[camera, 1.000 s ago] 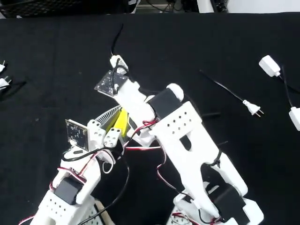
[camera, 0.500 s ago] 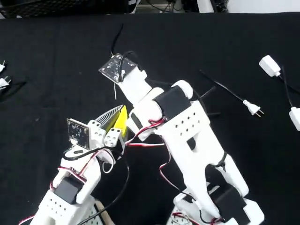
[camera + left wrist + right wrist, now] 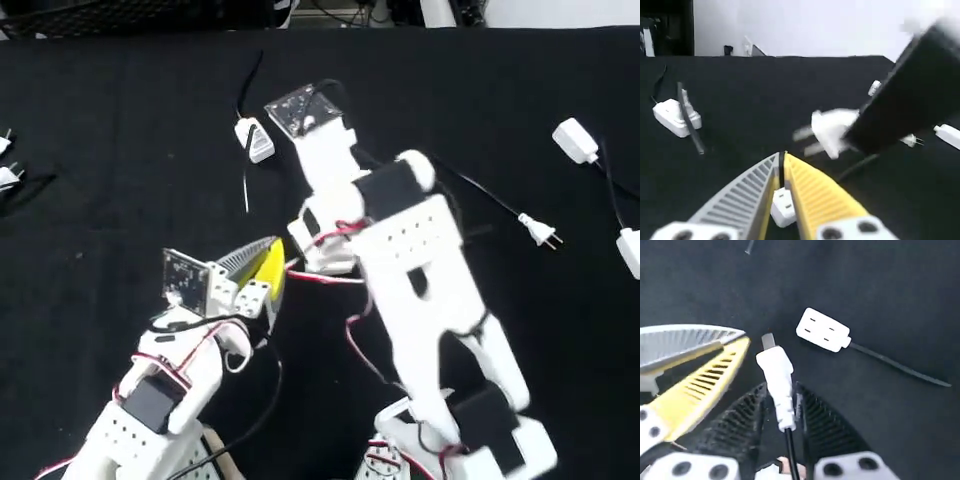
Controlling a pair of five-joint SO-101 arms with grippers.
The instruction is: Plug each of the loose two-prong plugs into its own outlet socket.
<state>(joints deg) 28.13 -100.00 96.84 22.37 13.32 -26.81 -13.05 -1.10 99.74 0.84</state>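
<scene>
jaws, high view: left jaws, grey and yellow, sit low near the middle of the surface (image 3: 120, 90), tips drawn together. the socket (image 3: 256, 140) lies flat beyond them. a loose plug (image 3: 540, 232) lies well apart, off to the side.

left wrist view: left jaws are shut on nothing; the small white piece (image 3: 782, 209) beyond them is a socket on the table.

right wrist view: right jaws are clamped on the plug (image 3: 777, 385), prongs pointing ahead. the socket is near but not touching, its slots facing up.

risk (judgement): the prongs look off-line with the slots. nothing holds the socket, so a push at this angle could shove it away or twist the plug in the grip. left jaws are close enough to collide.
</scene>
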